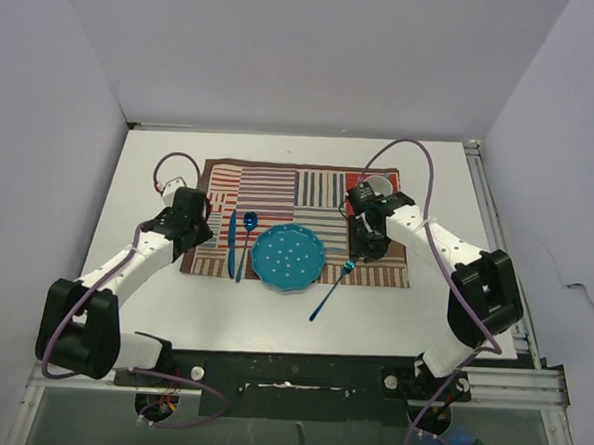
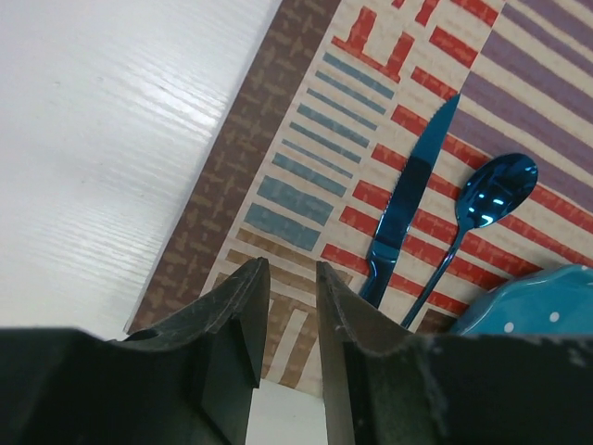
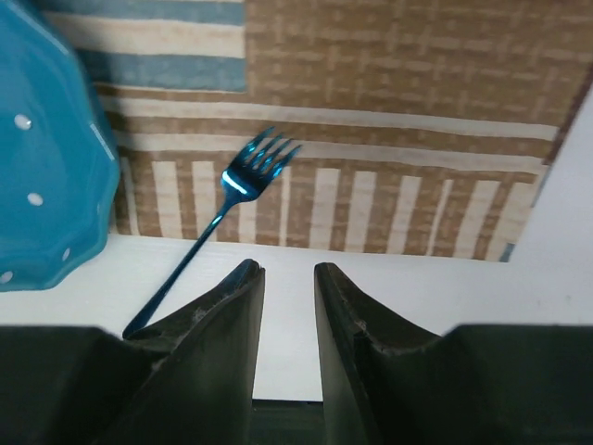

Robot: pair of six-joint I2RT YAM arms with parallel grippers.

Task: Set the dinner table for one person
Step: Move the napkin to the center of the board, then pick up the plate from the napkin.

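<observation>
The white dinner table (image 1: 153, 305) carries a striped patchwork mat (image 1: 309, 188). On the mat lie a teal dotted plate (image 1: 288, 256), and to its left a blue knife (image 1: 231, 244) and a blue spoon (image 1: 246, 242). A blue fork (image 1: 331, 292) lies right of the plate, tines on the mat's front edge and handle on the bare table. My left gripper (image 1: 195, 237) hovers over the mat's left front corner, jaws slightly apart and empty (image 2: 287, 269); its view shows the knife (image 2: 408, 199) and spoon (image 2: 482, 209). My right gripper (image 1: 369, 244) hovers over the mat's right part, slightly open and empty (image 3: 287, 271), with the fork (image 3: 222, 222) just left of it.
A white cup (image 1: 380, 183) stands at the mat's far right corner, behind my right wrist. Aluminium rails (image 1: 496, 223) run along the table's right edge. White walls enclose the back and both sides. The plate's rim (image 3: 46, 167) shows in the right wrist view.
</observation>
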